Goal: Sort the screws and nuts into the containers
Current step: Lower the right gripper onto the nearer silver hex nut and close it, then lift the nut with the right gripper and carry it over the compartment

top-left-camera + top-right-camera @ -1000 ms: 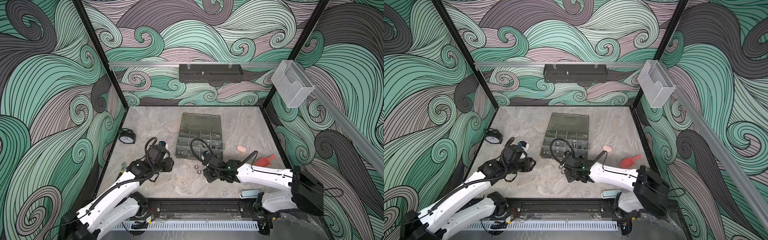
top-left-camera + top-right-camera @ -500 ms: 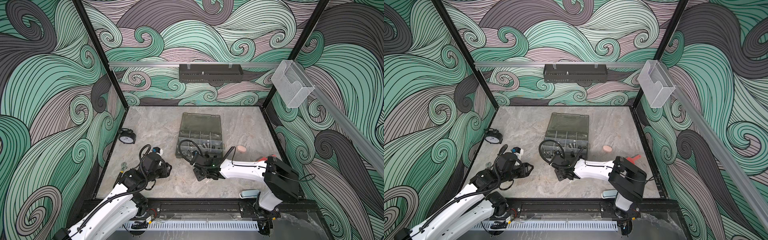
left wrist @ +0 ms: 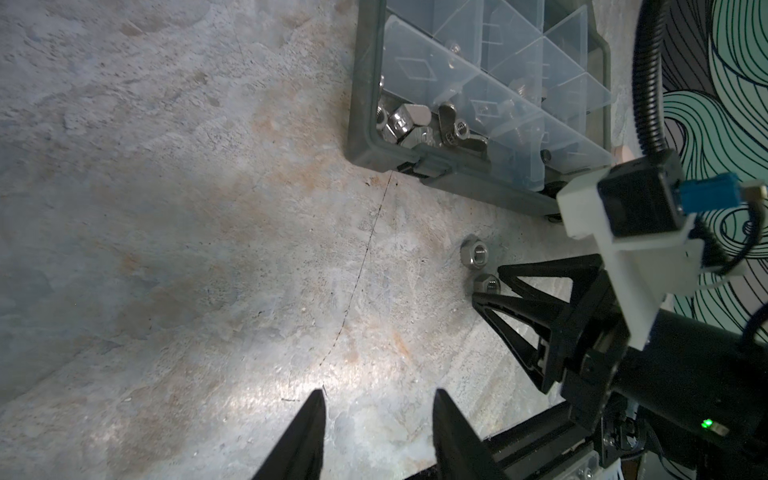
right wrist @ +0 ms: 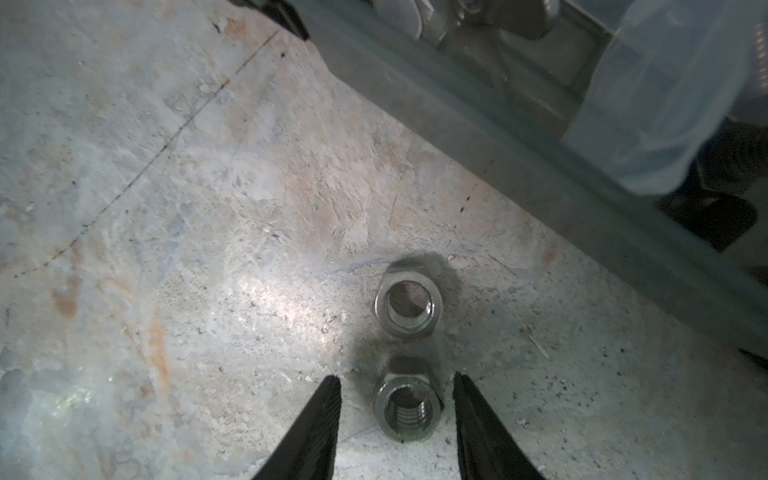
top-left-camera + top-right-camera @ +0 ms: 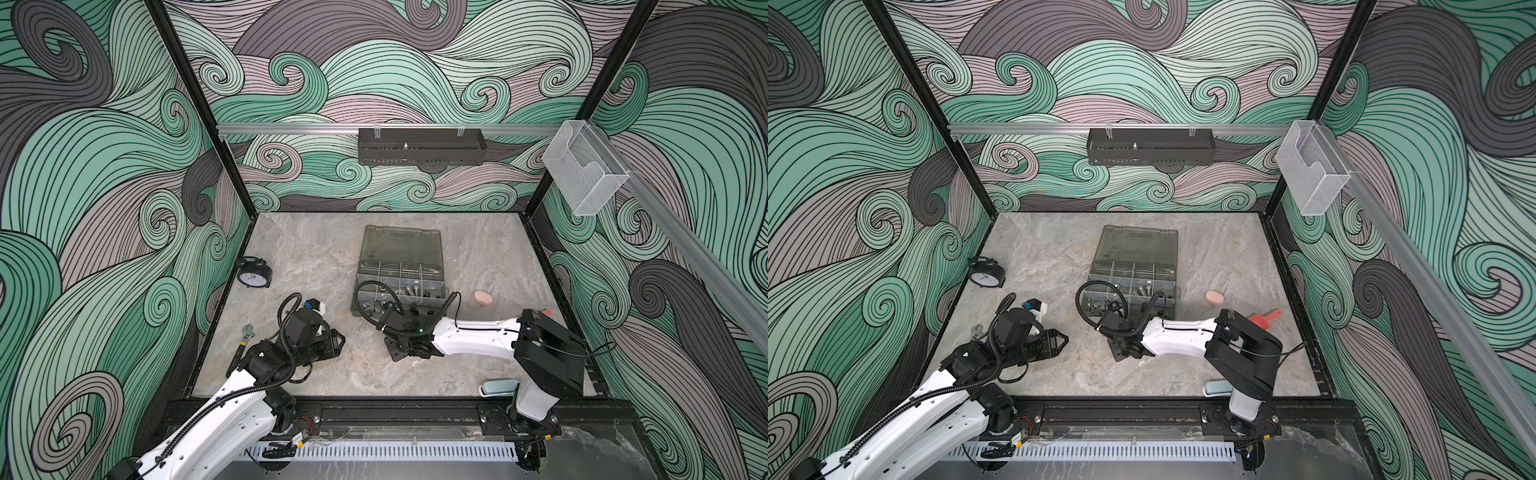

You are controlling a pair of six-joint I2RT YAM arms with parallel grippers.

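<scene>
A grey marbled table (image 5: pixel 324 257) inside a booth with swirl-patterned walls, seen from above and from two wrist cameras. At far left stand a black alarm clock (image 5: pixel 253 274) and, nearer the front, a wrench (image 5: pixel 245 334). Next to the wrench, the left hand (image 3: pixel 378 399) hovers low over bare table with its fingers apart, holding nothing.

In the middle sits an open smoky-green organizer case (image 5: pixel 401 245). Its containers (image 5: pixel 400 276) already hold hardware. A corner compartment is piled with silver nuts (image 3: pixel 409 120), and others hold what look like screws (image 5: pixel 1144 289).

Just in front of the case, two silver nuts lie loose on the table, nearly touching. The right hand (image 4: pixel 395 380) is lowered over the nearer nut (image 4: pixel 407 405) with its fingers apart. One finger stands on each side of the nut, and neither is pressing it yet. The farther nut (image 4: pixel 409 305) lies between that one and the case.

To the right lie a pink pad (image 5: pixel 482 297) and a red scoop (image 5: pixel 1268 318).

The sorting looks almost done. No loose screws show on the table, and only these two nuts appear left to pick up.
</scene>
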